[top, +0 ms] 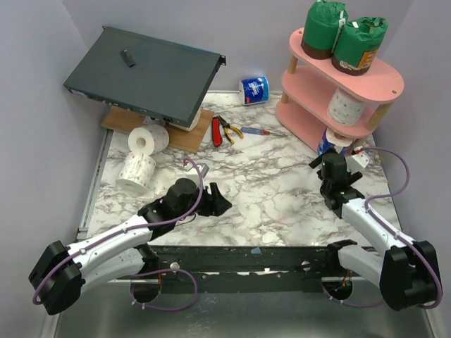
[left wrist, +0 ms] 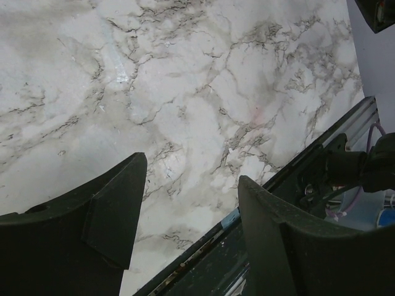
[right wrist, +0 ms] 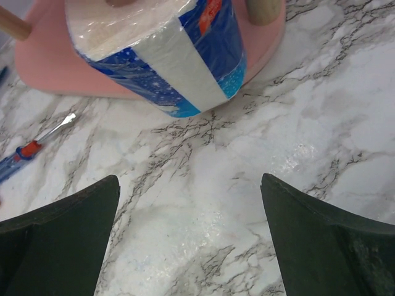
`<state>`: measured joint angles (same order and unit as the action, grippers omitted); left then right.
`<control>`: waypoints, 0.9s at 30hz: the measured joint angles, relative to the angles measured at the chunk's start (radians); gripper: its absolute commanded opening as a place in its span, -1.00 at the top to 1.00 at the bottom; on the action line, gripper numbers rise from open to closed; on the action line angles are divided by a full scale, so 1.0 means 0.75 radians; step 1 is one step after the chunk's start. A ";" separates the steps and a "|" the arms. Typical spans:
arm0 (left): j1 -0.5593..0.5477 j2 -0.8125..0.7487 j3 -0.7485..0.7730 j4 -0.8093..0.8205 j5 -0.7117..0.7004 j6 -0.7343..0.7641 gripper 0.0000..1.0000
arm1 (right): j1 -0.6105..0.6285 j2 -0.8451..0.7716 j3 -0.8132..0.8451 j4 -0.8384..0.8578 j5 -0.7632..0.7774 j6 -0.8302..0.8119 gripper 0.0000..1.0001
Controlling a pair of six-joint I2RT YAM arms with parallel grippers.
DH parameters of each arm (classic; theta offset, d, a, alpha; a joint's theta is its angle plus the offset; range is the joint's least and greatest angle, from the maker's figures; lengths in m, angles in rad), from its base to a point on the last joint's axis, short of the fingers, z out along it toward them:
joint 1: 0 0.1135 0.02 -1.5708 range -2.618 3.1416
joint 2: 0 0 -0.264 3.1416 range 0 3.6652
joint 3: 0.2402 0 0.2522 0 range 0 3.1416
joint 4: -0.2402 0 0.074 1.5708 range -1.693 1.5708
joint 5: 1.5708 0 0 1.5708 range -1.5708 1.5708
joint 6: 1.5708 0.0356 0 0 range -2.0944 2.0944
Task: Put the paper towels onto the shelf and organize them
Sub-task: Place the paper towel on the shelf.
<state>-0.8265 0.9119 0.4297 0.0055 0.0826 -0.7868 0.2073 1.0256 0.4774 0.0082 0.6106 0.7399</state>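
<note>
Nearest, the left gripper (left wrist: 192, 169) hangs low over the marble table (top: 268, 183) close to the front rail, its fingers part-way apart with nothing between them. Further right, the right gripper (right wrist: 190, 182) points at the foot of the shelf (top: 366, 74), fingers spread wide and empty. Just ahead of them a blue-and-white roll (right wrist: 154, 55) stands on the lowest pink board, near its edge and clear of both fingers. I judge that placing not quite done, so the step in hand is to settle this roll further onto the board.

Above it, a bare white roll (top: 345, 105) sits on the middle tier and two green-wrapped rolls (top: 320, 28) stand side by side on top.

Three rolls are not yet shelved. Two white rolls (top: 144, 155) are at the left of the table, touching or nearly so, beside the wooden board under the dark grey box (top: 144, 77). A second blue-and-white roll (top: 255, 90) lies on its side at the back, beyond the red-handled pliers (top: 222, 130).

The left arm looks the better placed for the white pair. It would need wider fingers, a reach forward and left, and a squeeze light enough not to crush the soft paper. The middle tier seems to have room beside its roll.
</note>
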 measured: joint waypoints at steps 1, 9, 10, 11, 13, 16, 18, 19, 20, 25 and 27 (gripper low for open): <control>0.000 -0.002 0.000 -0.004 -0.001 0.000 -0.29 | 0.000 0.018 -0.002 0.010 0.019 0.013 -1.00; 0.000 -0.002 0.000 -0.062 -0.003 -0.001 -0.28 | 0.000 0.194 -0.015 0.124 0.207 0.061 -0.93; 0.000 -0.002 0.000 -0.071 -0.005 -0.001 -0.28 | 0.000 0.216 -0.015 0.138 0.221 0.061 -0.92; 0.000 -0.003 0.001 -0.077 -0.006 -0.001 -0.28 | 0.000 0.235 -0.015 0.151 0.232 0.061 -0.91; 0.000 -0.005 0.001 -0.083 -0.009 -0.001 -0.28 | 0.000 0.272 -0.011 0.170 0.249 0.063 -0.89; 0.000 -0.017 0.001 -0.092 -0.024 -0.003 -0.28 | 0.000 0.343 0.032 0.199 0.259 0.075 -0.79; 0.001 -0.018 0.000 -0.096 -0.030 -0.005 -0.28 | 0.000 0.373 0.053 0.209 0.269 0.082 -0.74; 0.000 -0.020 0.001 -0.102 -0.031 -0.006 -0.28 | 0.000 0.401 0.072 0.218 0.272 0.085 -0.70; 0.000 -0.022 0.000 -0.105 -0.032 -0.006 -0.28 | 0.000 0.429 0.090 0.225 0.273 0.086 -0.66; 0.000 -0.037 0.000 -0.114 -0.041 -0.006 -0.28 | 0.000 0.509 0.143 0.249 0.278 0.086 -0.49; 0.000 -0.040 0.000 -0.117 -0.042 -0.006 -0.28 | 0.000 0.531 0.159 0.258 0.279 0.085 -0.46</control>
<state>-0.8265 0.8818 0.4297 -0.0826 0.0513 -0.7910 0.2073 1.4235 0.5968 0.2020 0.8200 0.8040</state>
